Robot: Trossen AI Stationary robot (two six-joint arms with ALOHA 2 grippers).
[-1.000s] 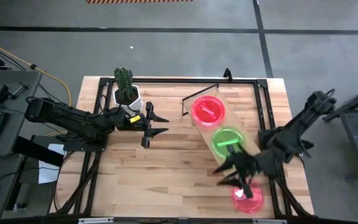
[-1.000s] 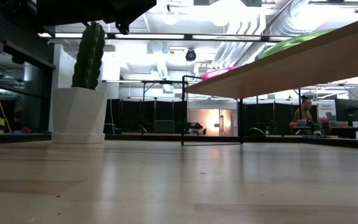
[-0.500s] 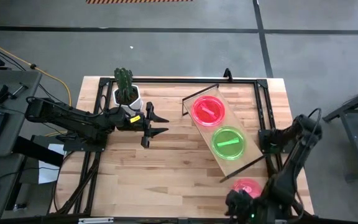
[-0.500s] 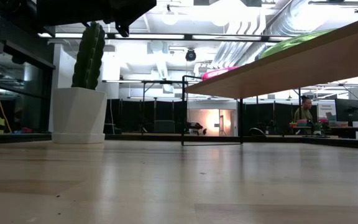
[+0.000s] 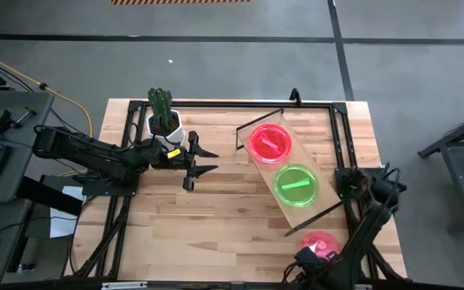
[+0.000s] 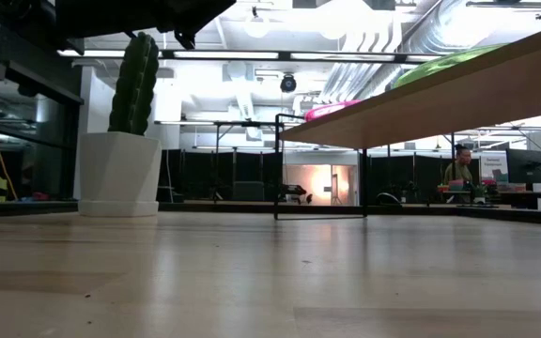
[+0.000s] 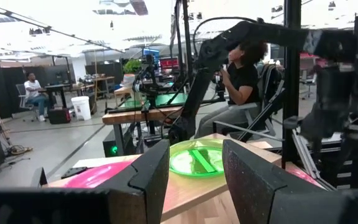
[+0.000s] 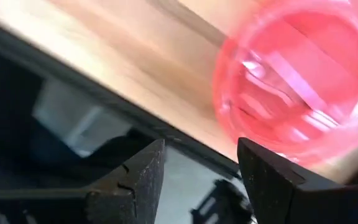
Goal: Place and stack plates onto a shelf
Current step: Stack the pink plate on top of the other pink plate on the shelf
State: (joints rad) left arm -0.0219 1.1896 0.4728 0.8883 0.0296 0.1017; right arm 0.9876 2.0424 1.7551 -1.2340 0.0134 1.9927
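The light-wood shelf (image 5: 287, 173) lies slantwise on the table's right half. A pink plate (image 5: 270, 142) and a green plate (image 5: 296, 185) rest flat on its board. Another pink plate (image 5: 321, 244) lies on the table near the right near corner. My right gripper (image 5: 304, 262) is low at the near edge, just left of that plate, and open. In the right wrist view the plate (image 8: 303, 81) shows blurred beyond the open gripper (image 8: 201, 158). My left gripper (image 5: 204, 159) hovers open beside the cactus pot. It faces the shelf, and its wrist view shows the green plate (image 7: 194, 160).
A white pot with a cactus (image 5: 164, 121) stands at the far left of the table, also in the low view (image 6: 120, 174). Black frame rails (image 5: 341, 145) run along the table's far and right edges. Bare planks lie between the left gripper and the shelf. People sit in the room beyond.
My right arm has swung from over the table by the shelf's near end back toward the near edge and folded down low. Its gripper has turned and now sits at the table's near rim beside the pink plate. The left arm has kept still.
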